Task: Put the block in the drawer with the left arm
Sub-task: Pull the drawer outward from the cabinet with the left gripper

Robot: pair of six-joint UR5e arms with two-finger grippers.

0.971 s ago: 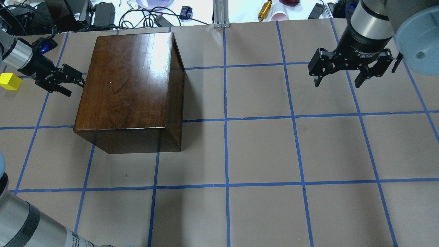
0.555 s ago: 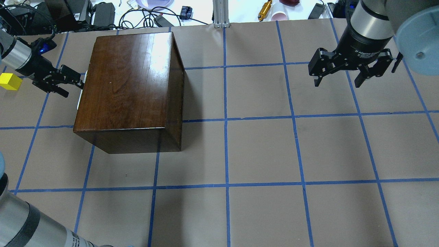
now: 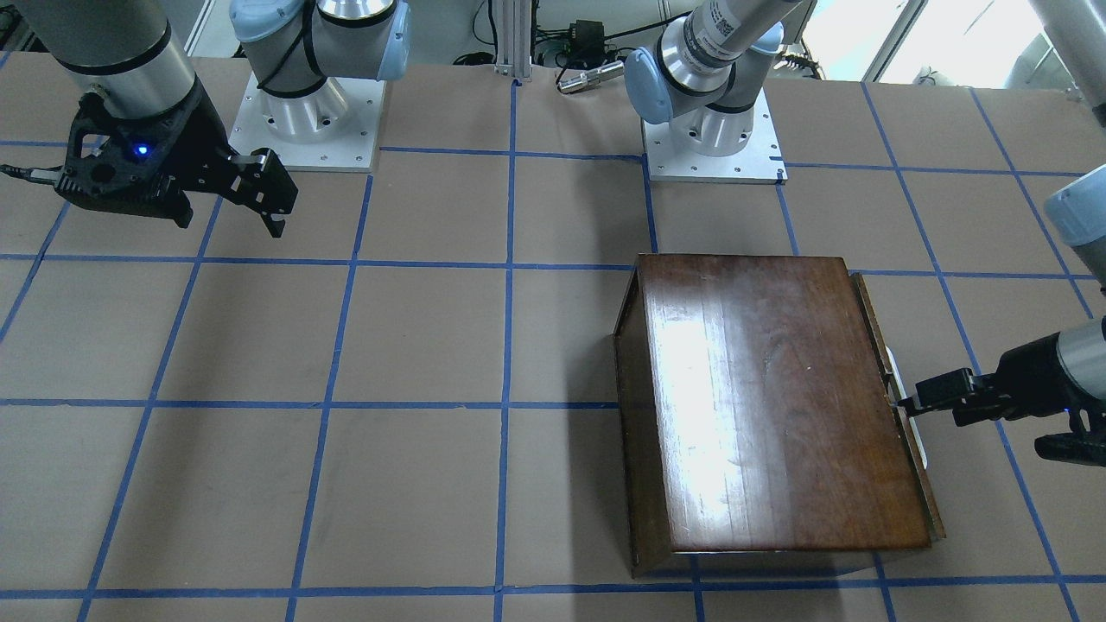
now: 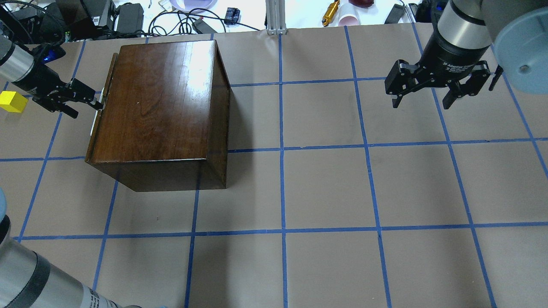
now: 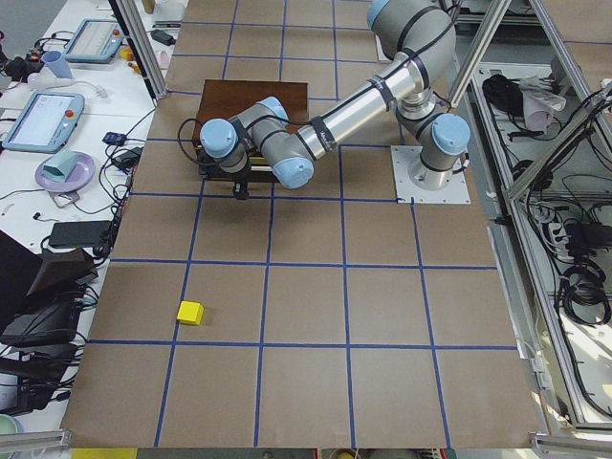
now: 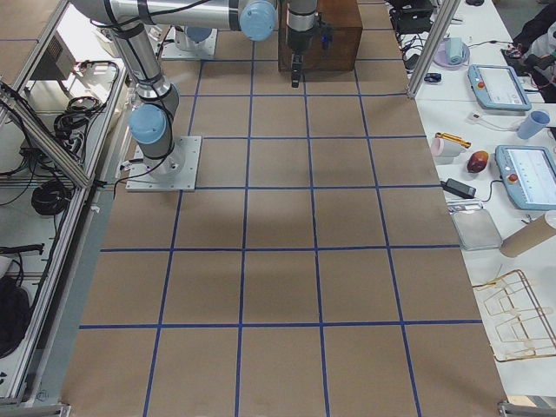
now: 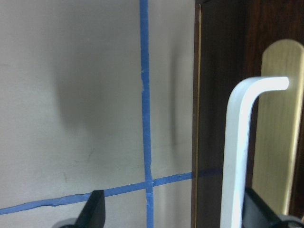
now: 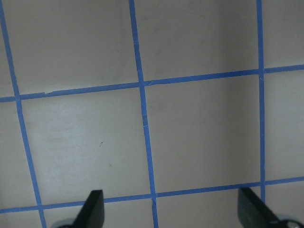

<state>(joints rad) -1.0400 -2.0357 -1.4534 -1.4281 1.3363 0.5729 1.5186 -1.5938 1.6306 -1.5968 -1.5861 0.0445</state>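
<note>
The left gripper (image 4: pixel 87 105) is level with the side of the cabinet (image 4: pixel 158 98), its fingers (image 7: pixel 95 214) spread wide and clamped on nothing. The white handle (image 7: pixel 237 156) of the drawer (image 7: pixel 221 71) sits between them, close against one finger; actual contact cannot be made out. The drawer's dark front panel stands just proud of the cabinet body, directly ahead of the fingertips. The block (image 4: pixel 13 102) lies on the table (image 4: pixel 325 188) behind this gripper, beyond its wrist on the side away from the cabinet, apart from the fingers and untouched. The right gripper (image 4: pixel 421 100) hangs open over bare table, well away across the cabinet.
</note>
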